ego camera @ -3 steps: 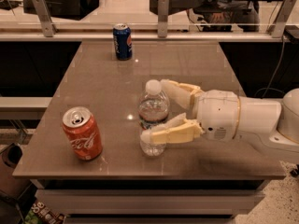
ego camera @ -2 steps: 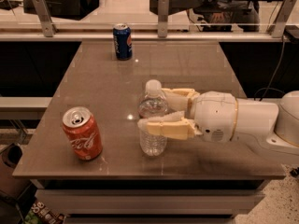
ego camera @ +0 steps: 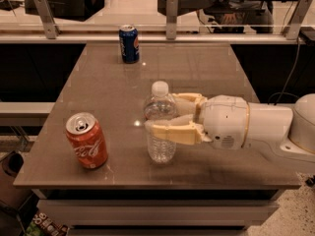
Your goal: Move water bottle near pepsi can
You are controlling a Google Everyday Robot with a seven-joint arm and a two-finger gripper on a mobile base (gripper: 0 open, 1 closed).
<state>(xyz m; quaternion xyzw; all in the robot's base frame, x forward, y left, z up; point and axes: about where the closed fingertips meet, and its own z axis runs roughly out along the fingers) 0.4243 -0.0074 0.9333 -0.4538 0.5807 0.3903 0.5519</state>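
The clear water bottle [ego camera: 161, 149] with a white cap stands upright near the front middle of the brown table [ego camera: 197, 73]. My gripper [ego camera: 160, 114] reaches in from the right at the bottle's mid height. One cream finger [ego camera: 172, 132] lies across the bottle's near side and the other shows behind it, so the gripper is shut on the bottle. The dark blue pepsi can [ego camera: 129, 44] stands at the far edge of the table, left of centre, well apart from the bottle.
An orange-red Coca-Cola can [ego camera: 87, 140] stands at the front left, a short way left of the bottle. A railing with metal posts [ego camera: 171, 16] runs behind the table's far edge. My white arm [ego camera: 266, 132] overhangs the table's right front.
The near finger has moved in against the bottle's side, closing the gripper on it. The bottle and both cans stay in place.
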